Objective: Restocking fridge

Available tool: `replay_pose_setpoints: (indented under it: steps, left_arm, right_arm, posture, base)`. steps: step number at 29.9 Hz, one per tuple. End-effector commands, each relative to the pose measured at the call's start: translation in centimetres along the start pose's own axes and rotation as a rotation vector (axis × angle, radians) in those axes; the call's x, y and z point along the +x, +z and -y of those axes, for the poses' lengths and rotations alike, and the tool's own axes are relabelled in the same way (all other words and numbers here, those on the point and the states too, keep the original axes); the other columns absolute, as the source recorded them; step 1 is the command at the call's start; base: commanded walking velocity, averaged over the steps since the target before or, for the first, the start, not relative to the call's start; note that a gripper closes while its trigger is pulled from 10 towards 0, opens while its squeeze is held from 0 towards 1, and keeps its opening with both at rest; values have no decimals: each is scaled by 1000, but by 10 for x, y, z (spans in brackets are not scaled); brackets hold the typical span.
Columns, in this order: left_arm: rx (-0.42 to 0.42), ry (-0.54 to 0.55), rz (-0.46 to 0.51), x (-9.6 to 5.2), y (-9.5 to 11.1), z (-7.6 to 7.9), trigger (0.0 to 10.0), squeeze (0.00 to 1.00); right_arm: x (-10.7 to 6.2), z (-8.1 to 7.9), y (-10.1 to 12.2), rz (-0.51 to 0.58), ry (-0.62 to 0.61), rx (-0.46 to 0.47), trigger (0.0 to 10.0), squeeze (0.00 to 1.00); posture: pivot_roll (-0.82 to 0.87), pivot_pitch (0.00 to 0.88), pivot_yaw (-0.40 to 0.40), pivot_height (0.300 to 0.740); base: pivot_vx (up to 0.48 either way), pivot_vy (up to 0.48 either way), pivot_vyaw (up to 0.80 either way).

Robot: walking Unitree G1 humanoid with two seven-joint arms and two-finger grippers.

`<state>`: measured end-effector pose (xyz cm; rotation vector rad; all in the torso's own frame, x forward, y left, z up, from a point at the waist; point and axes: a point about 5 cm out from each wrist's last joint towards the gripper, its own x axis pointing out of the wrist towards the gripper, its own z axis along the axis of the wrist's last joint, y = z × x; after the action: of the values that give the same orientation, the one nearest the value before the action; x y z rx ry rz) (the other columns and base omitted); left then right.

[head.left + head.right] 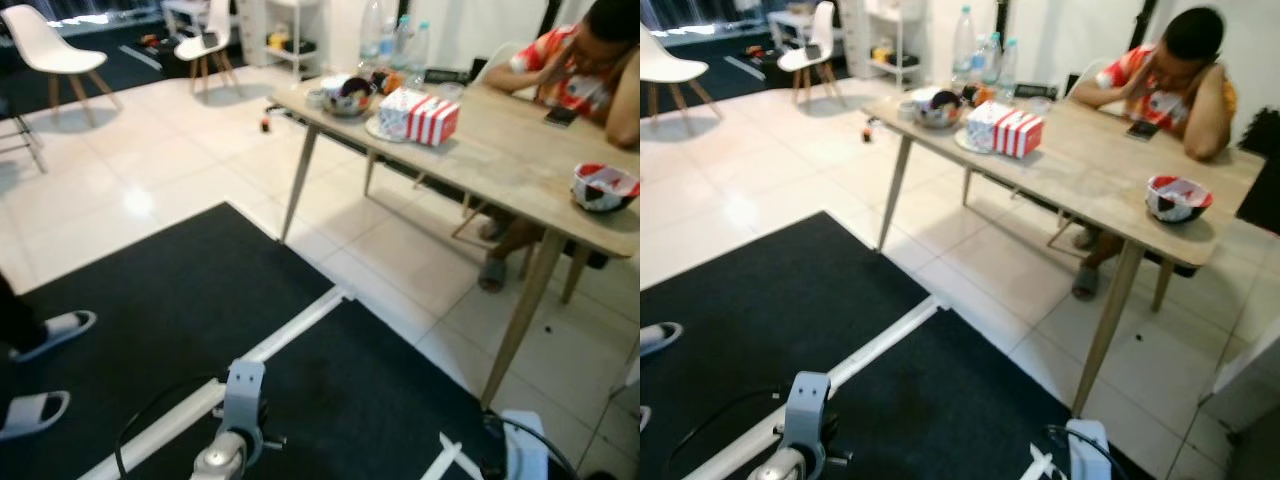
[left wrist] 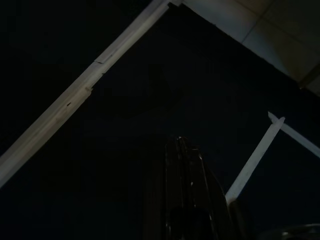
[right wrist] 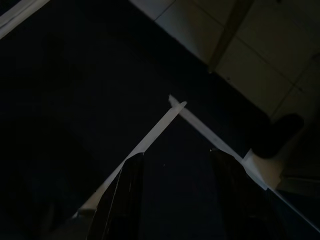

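One long wooden table [image 1: 520, 160] stands on the pale tiled floor [image 1: 150, 170], past the black mat [image 1: 200, 320] with white tape lines [image 1: 300, 325] that lies under the robot. On the table there are four clear bottles [image 1: 985, 50] grouped at the far end, a bowl of mixed items [image 1: 348, 98] beside them, one red-and-white striped box [image 1: 432, 120] next to a patterned packet [image 1: 398, 110], and a single red-rimmed bowl [image 1: 603, 187] near the closer end. One person in an orange patterned shirt [image 1: 1170, 75] sits at the far side, bent over a phone [image 1: 1142, 128]. Two white chairs [image 1: 50, 50] stand further back, and two slippered feet [image 1: 40, 370] are cut off at the left edge.

The left gripper [image 2: 182, 150] hangs over the mat, fingers pressed together. The right gripper [image 3: 175, 165] hangs likewise with its two fingers spread apart, holding nothing. The bowl's contents are too small to name, possibly food. A white shelf [image 1: 285, 40] behind is hard to read; a fridge cannot be made out
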<state>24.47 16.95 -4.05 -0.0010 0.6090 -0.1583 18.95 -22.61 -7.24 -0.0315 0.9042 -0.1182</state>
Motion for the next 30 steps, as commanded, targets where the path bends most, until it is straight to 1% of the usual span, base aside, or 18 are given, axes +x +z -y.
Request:
replay_pose_setpoints:
  steps: [1, 19, 24, 30]
  left_arm:
    - [2, 8, -22, -2, -5, -4, 10000, 0]
    - [9, -3, -21, -2, -4, -4, 10000, 0]
    - [13, -3, -18, -1, -2, -5, 10000, 0]
    - [17, -2, -16, -1, 0, -7, 10000, 0]
  right_arm:
    - [-1, -6, -7, -20, 14, 11, 10000, 0]
    - [-1, -6, -7, -20, 10, 20, 10000, 0]
    - [0, -8, -6, -19, 12, 27, 10000, 0]
    - [0, -12, -5, -16, 16, 33, 10000, 0]
  posture:
    - [-29, 68, 16, 740]
    - [-29, 60, 26, 740]
    - [-17, 38, 31, 740]
    - [-13, 31, 34, 740]
  base:
    - [390, 0, -800]
    - [384, 0, -800]
    - [380, 0, -800]
    - [379, 0, -800]
